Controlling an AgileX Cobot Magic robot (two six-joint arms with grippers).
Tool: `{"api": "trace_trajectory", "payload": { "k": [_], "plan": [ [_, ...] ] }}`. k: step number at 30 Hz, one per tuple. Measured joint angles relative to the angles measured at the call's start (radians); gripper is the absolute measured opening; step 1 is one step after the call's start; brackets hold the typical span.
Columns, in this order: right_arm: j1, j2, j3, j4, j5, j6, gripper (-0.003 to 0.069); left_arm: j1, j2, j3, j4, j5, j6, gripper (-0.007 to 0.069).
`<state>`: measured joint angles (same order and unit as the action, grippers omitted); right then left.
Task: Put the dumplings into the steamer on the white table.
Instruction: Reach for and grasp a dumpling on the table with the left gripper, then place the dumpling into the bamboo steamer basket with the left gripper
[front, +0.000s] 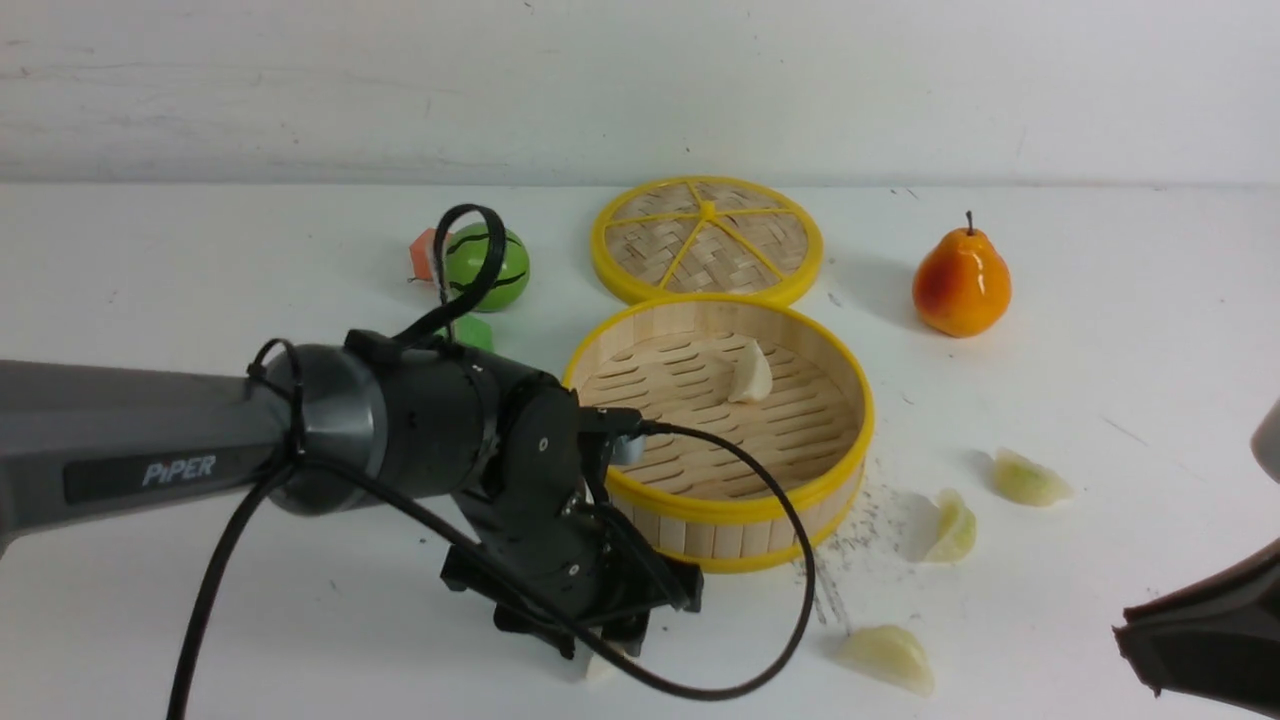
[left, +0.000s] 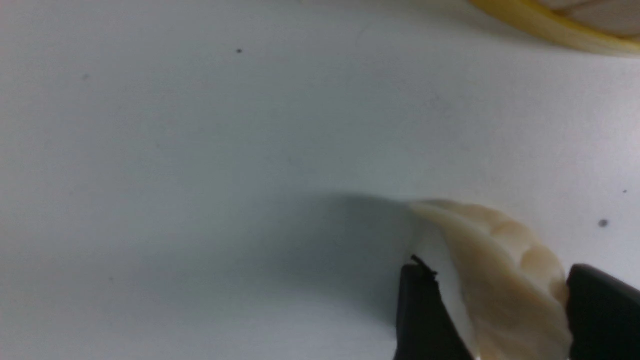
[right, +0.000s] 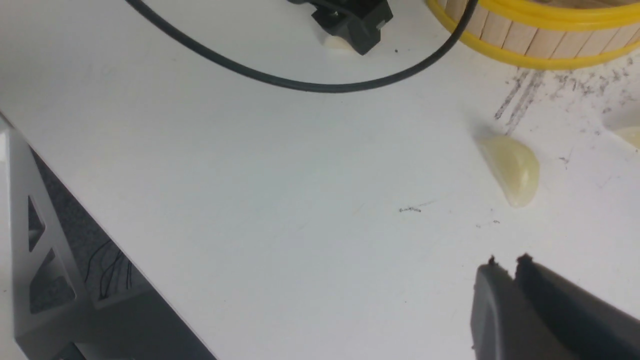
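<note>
Our left pincer (left: 500, 280) has a jaw on each side of a cream dumpling (left: 490, 235) lying on the table (front: 100, 620), just in front of the steamer (front: 745, 510) (we cannot tell if it pinches yet). The dumpling looks smooth and curved, so it could pop out and slide toward the table's near edge. The black cable (front: 805, 570) hangs by the steamer's yellow rim and might catch. Our right pincer (right: 507, 262) is pressed together and empty. The steamer holds only a second dumpling (front: 750, 372), so there is open room inside.
</note>
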<state>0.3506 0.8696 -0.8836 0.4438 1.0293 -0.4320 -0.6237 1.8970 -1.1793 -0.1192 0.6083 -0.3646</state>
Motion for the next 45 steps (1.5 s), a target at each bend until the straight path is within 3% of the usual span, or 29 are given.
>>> {"api": "trace_trajectory", "payload": {
  "k": [1,6,11,17,30,38,41,45],
  "plan": [
    [0.0,0.0,0.0,0.0,0.0,0.0,0.0052,0.0,0.0,-0.001,0.001,0.001,0.0,0.036],
    [0.0,0.0,0.0,0.0,0.0,0.0,0.0058,0.0,0.001,-0.042,0.029,0.101,0.039,0.0175],
    [0.0,0.0,0.0,0.0,0.0,0.0,0.0062,0.0,-0.058,-0.183,0.079,0.244,0.082,0.0183],
    [0.0,0.0,0.0,0.0,-0.008,0.0,0.0062,0.0,-0.079,-0.403,0.127,0.302,0.101,0.0183],
    [0.0,0.0,0.0,0.0,-0.011,0.0,0.0076,0.11,0.366,-0.935,0.025,0.42,0.123,0.0183],
    [0.0,0.0,0.0,0.0,-0.022,0.0,0.0086,0.111,0.478,-1.017,0.03,0.35,0.124,0.0183],
    [0.0,0.0,0.0,0.0,-0.026,0.0,0.0092,0.111,0.496,-1.018,0.031,0.331,0.125,0.0214],
    [0.0,0.001,0.0,-0.014,-0.029,0.0,0.0097,0.111,0.494,-1.04,0.037,0.368,0.128,0.035]
  ]
}}
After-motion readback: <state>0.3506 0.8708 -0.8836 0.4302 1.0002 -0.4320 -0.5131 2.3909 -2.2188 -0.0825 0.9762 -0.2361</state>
